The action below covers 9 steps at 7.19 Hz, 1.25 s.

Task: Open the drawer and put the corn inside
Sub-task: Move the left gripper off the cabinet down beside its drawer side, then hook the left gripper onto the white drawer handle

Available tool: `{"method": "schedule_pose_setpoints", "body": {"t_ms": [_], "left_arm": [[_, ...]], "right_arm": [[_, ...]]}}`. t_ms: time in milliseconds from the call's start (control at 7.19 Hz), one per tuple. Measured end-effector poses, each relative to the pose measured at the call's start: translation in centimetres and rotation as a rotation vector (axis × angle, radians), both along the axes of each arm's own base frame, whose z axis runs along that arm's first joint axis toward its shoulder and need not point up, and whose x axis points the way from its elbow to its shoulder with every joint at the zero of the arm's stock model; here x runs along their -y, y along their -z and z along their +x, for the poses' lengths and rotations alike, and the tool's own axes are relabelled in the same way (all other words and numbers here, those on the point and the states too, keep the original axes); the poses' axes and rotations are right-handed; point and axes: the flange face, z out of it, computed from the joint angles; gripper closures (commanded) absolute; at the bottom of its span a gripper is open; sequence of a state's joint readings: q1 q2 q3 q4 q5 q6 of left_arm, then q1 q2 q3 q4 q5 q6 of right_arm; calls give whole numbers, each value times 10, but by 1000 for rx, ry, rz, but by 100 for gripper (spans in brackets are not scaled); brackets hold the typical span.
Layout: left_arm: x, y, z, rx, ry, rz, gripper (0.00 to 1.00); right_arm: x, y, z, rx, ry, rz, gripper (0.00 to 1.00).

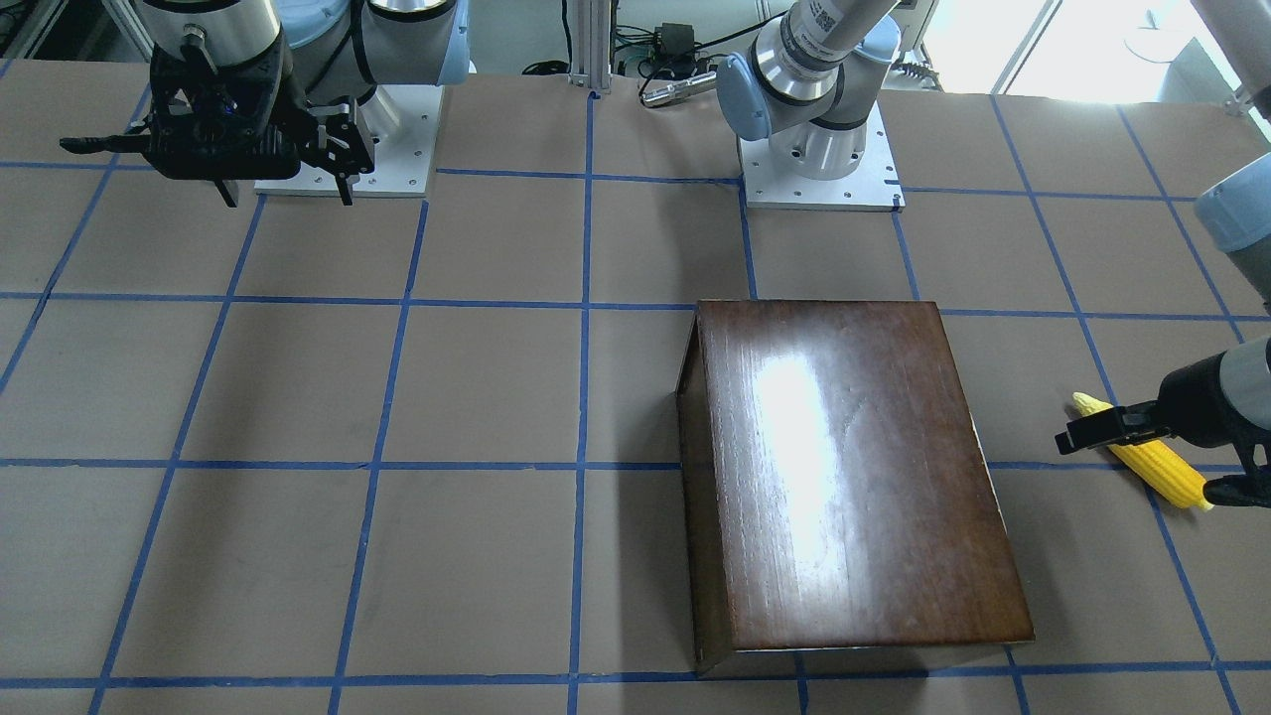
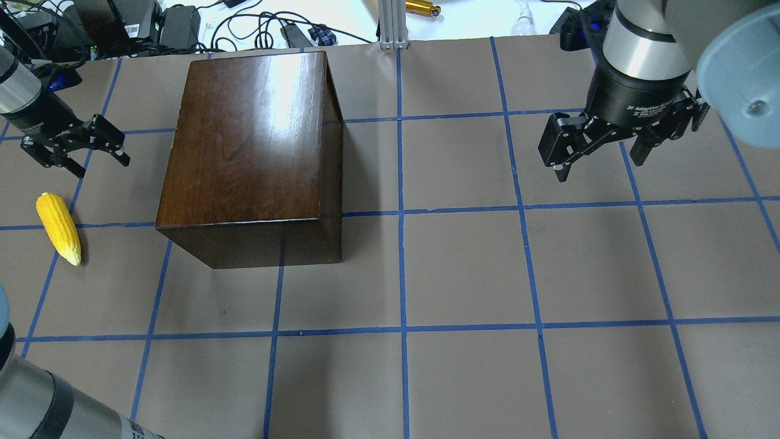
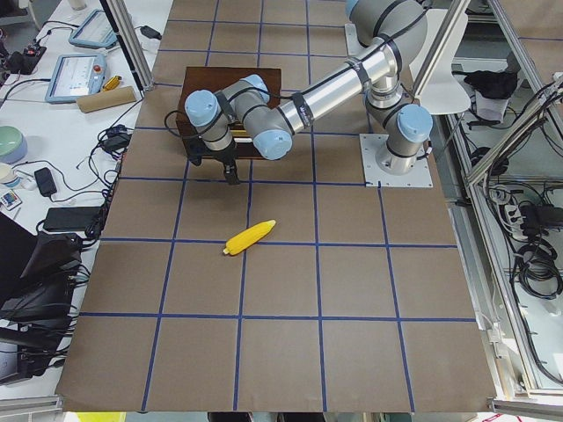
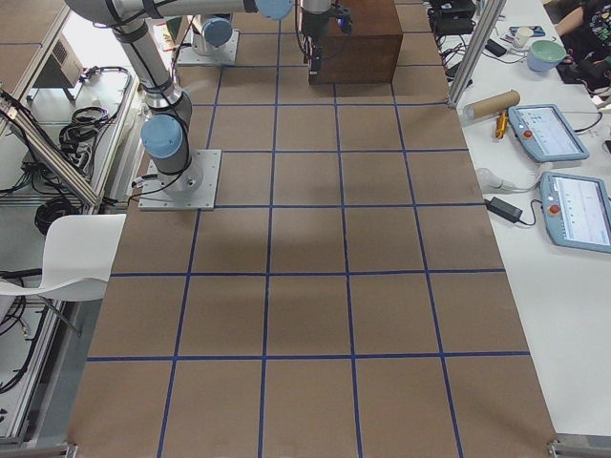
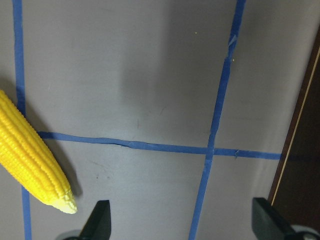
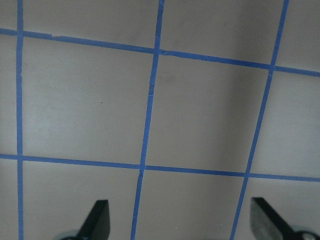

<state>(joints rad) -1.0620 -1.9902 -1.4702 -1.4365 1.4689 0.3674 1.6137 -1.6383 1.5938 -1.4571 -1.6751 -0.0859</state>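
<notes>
The dark-brown wooden box (image 2: 250,140) stands left of the table's middle and also shows in the front view (image 1: 854,467). The drawer is shut; no pale wood shows, and I cannot tell which face is its front. The yellow corn (image 2: 58,227) lies flat on the table left of the box, also in the front view (image 1: 1157,469) and the left wrist view (image 5: 27,155). My left gripper (image 2: 100,167) is open and empty, above the table just beyond the corn, between it and the box. My right gripper (image 2: 600,167) is open and empty, high over the right side.
Blue tape lines grid the brown table. The arm bases (image 1: 819,169) sit at the robot's edge. Cables and power bricks (image 2: 177,24) and an aluminium post (image 2: 393,24) lie beyond the far edge. The box's edge (image 5: 305,150) shows at the right of the left wrist view.
</notes>
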Motion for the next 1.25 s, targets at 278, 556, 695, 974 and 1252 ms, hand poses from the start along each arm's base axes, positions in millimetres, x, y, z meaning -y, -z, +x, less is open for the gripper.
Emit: {"method": "schedule_pose_setpoints", "body": {"t_ms": [278,556,695,974,1252], "left_arm": [[6,2,-10,-106,19,-60,0],[9,4,-18,-196,105,-124,0],[10,6,-22,-235,117,-142,0],[8,19,-30,-272,131,-130,0],[6,31,-34,-287,147,-120,0]], "right_arm": [[0,0,0,0,0,0,0],[0,0,0,0,0,0,0],[0,0,0,0,0,1,0],[0,0,0,0,0,0,0],[0,0,0,0,0,1,0]]}}
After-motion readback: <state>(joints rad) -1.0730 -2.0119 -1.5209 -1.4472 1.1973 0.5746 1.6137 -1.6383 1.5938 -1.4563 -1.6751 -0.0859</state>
